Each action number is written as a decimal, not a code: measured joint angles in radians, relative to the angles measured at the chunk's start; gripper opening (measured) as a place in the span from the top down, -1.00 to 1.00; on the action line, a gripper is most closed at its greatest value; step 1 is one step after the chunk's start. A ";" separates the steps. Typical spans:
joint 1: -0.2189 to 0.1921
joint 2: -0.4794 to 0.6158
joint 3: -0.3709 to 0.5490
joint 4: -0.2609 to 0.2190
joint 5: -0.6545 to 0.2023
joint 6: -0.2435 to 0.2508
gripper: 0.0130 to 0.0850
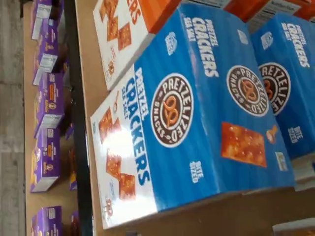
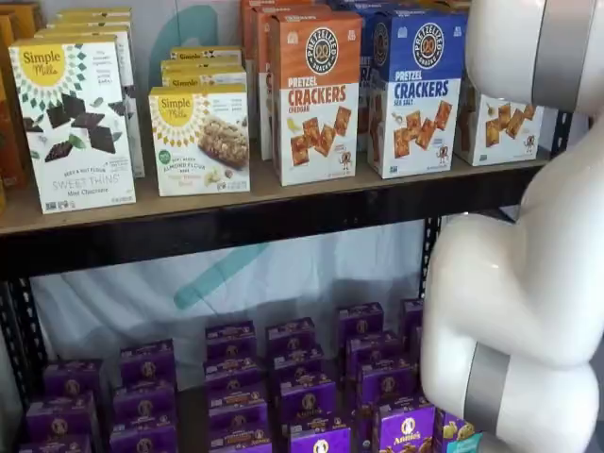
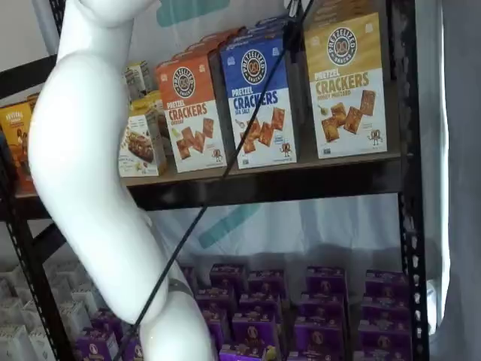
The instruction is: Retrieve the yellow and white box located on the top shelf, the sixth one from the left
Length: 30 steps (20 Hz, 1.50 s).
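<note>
- Your target, the yellow box (image 3: pixel 346 84), stands upright at upper right of a shelf view, at the right end of the top shelf (image 3: pixel 263 180), its long axis vertical and its face to the front.
- Just left of it stands the blue box (image 3: pixel 260 98), then the orange box (image 3: pixel 192 111). A narrow gap shows between yellow and blue.
- In the other shelf view (image 2: pixel 495 127) only the white lower half shows at upper right; the arm (image 2: pixel 514 283) covers the rest.
- The wrist view is turned on its side and is filled by blue Sea Salt boxes (image 1: pixel 197 123) with an orange one (image 1: pixel 128 29) beyond. No yellow box shows there, so you look to be over the blue stack, not the target.
- You can't see the fingers in any view; a cable (image 3: pixel 225 165) crosses the blue box, but whether the fingers are apart or closed cannot be told.
- Judgement: the target lies one stack over from the camera's aim, toward the right upright (image 3: pixel 406 188). You'd need to shift that way before reaching in.
- Risk: that upright stands close to the box's outer side, leaving little finger room.
</note>
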 joint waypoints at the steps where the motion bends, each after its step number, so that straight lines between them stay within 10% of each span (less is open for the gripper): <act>1: 0.006 0.010 -0.007 -0.002 -0.014 -0.001 -1.00; 30: 0.107 0.131 -0.123 -0.160 -0.101 -0.010 -1.00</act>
